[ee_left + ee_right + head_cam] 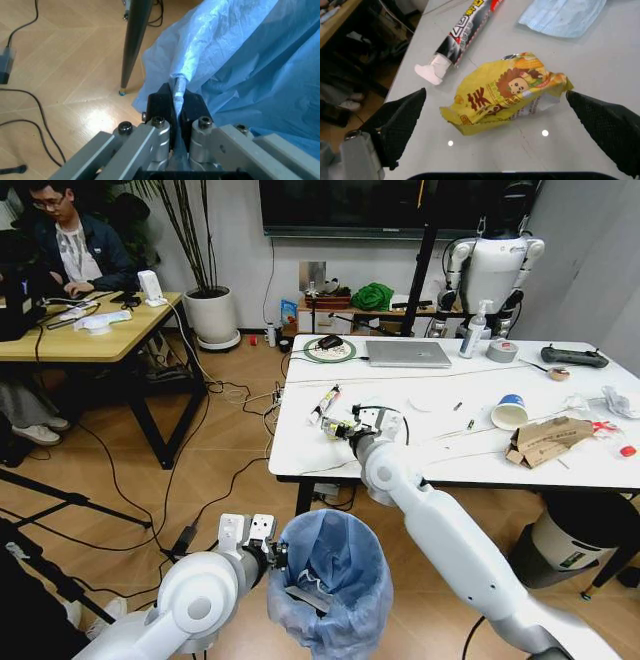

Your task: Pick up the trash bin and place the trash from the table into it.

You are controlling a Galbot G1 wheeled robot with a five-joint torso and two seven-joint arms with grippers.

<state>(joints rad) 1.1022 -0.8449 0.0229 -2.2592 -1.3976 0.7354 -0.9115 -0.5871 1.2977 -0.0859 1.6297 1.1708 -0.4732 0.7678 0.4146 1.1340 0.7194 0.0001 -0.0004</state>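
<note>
So the trash bin [333,580] with its light-blue bag is held up off the wooden floor, just in front of the table [300,442] near its front edge. There's a pale scrap lying inside it. The left gripper [176,98] has its jaws pinched together on the bin's rim and bag. Up on the table, the right gripper [495,123] hangs over a yellow wrapper [507,92] with its black fingers [402,120] spread wide either side, not touching. A black-and-red tube [462,32] lies just beside it near the table edge. The paper cup [509,411] and torn cardboard [548,440] sit well apart to the right.
</note>
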